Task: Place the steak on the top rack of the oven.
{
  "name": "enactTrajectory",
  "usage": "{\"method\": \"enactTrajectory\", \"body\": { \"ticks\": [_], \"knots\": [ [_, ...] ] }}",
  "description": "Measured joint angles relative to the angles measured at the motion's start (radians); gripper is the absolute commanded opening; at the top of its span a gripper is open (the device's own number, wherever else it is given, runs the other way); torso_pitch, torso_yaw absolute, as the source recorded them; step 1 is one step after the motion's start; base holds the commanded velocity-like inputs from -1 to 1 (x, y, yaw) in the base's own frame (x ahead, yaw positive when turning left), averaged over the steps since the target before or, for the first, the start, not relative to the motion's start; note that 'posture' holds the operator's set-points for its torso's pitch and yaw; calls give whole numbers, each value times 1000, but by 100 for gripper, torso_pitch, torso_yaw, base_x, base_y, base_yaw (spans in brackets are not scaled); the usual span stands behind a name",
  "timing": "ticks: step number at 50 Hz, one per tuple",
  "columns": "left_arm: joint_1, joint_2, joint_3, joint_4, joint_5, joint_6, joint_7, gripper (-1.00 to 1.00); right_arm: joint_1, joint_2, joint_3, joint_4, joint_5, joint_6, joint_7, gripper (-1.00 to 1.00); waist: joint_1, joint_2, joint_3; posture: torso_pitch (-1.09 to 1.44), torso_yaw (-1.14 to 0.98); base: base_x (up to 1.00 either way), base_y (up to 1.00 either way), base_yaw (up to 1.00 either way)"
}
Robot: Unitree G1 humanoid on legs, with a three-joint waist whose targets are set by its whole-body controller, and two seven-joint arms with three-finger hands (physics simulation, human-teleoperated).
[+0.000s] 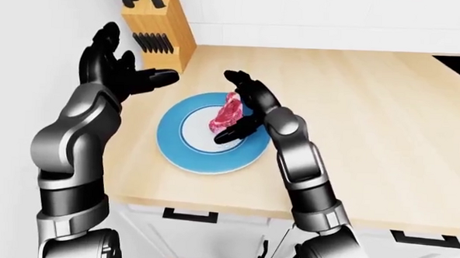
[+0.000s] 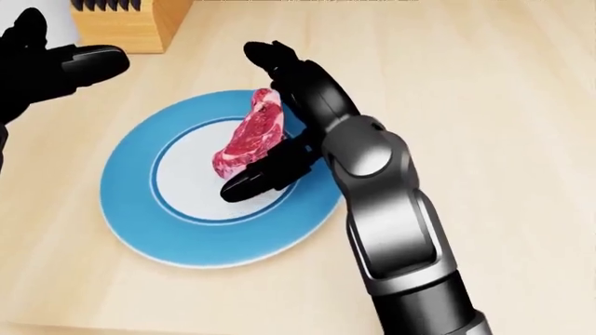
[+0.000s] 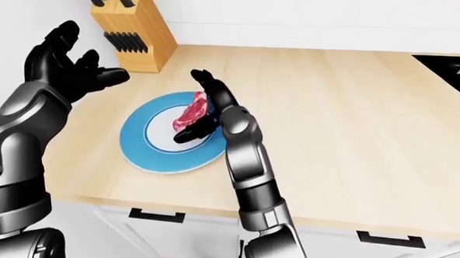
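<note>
A raw red steak (image 2: 249, 136) stands tilted on its edge on a blue-rimmed white plate (image 2: 140, 223) on the wooden counter. My right hand (image 2: 242, 120) is open and cupped against the steak's right side. Its fingers (image 2: 279, 63) arch over the steak's top end, and its thumb (image 2: 265, 178) lies along the lower end, over the plate's white centre. The fingers are not closed round the meat. My left hand (image 1: 119, 74) hovers open to the upper left of the plate, apart from it. No oven rack shows in any view.
A wooden knife block (image 1: 153, 26) stands above the plate by the white wall. A black stove top (image 3: 458, 66) shows at the counter's right end. White drawers with black handles (image 3: 156, 215) run below the counter's near edge.
</note>
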Motion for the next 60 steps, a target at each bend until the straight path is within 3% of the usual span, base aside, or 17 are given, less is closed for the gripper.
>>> {"method": "enactTrajectory", "body": {
  "ticks": [14,19,21,25,30,44,45,47,49,51,53,60],
  "knots": [
    [-2,1,-2,9,1,-7,-3,100,-1,9,-2,17,-17,-31,-7,51,-2,2,-1,0,0,0,0,0],
    [-1,1,-1,9,0,-7,-3,100,-5,9,-2,12,-26,-25,-6,37,-2,2,1,0,0,0,0,0],
    [1,2,0,8,0,-7,-3,100,-7,10,-4,11,-27,-22,-8,17,-3,2,2,0,0,0,0,0],
    [1,1,-1,6,1,-5,-2,100,-17,6,-6,18,-27,-19,-12,7,-3,1,4,0,0,0,0,0],
    [2,-1,-2,5,1,-5,-2,100,-22,10,0,19,-23,-20,-12,9,-3,1,7,0,0,0,0,0],
    [2,2,2,-2,-2,3,2,100,-85,6,-9,23,-14,-19,-41,-11,1,1,15,0,0,0,0,0],
    [2,2,2,-2,-3,4,2,100,-93,5,-8,15,-13,-12,-40,-15,1,1,15,0,0,0,0,0],
    [0,2,2,-2,-4,3,2,100,-108,4,-8,4,-9,-1,-38,-57,1,0,14,0,0,0,0,0],
    [-1,3,1,-1,-5,1,1,100,-124,1,-9,1,-5,9,-37,-62,1,0,14,0,0,0,0,0],
    [-1,4,2,-3,-6,1,1,100,-139,-3,-11,-2,-1,21,-36,-92,2,0,14,0,0,0,0,0],
    [-2,5,2,-2,-6,0,0,100,-156,-9,-16,-2,4,36,-34,-100,2,0,15,0,0,0,0,0],
    [-2,3,0,2,-2,-3,0,100,-203,-33,-31,-8,23,78,-35,-100,3,0,18,0,0,0,0,0]
  ]
}}
